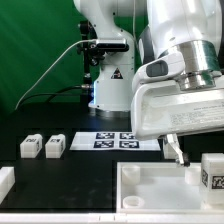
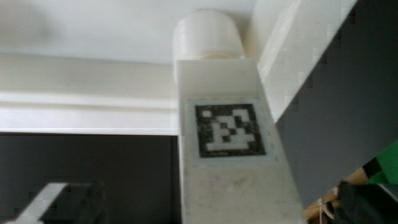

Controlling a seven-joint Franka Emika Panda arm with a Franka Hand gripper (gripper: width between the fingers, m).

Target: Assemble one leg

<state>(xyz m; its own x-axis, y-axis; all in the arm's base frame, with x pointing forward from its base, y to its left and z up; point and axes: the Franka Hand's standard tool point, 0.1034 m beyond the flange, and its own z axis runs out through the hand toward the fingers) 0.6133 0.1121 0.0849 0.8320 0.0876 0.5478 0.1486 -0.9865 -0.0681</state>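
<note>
Although the wrist view is filled by one leg (image 2: 228, 150), the exterior view sets out the whole job, so begin at that view's left. There two spare legs (image 1: 30, 147) (image 1: 54, 146) sit side by side on the black tabletop (image 1: 70, 170), untouched. Next comes the marker board (image 1: 120, 140), lying flat further back. In front of it lies the large flat panel (image 1: 150, 190), its raised rim towards the camera. Above the panel's far edge hangs the arm (image 1: 175, 75), its white wrist housing pointing down at a slant and a dark fingertip showing just over the rim. At the far right a leg (image 1: 212, 175) with its tag facing out stands over the panel's corner, within its rim. It is probably the one the wrist camera sees close up, rounded peg end towards the white panel.

The jaws are set open. No finger is clearly seen pressing the leg, and they are wide, not closed on it.

My reading is that the leg is being seated at a corner of the panel. The next move calls for holding the leg upright, peg over its hole, and turning it home without tipping.
</note>
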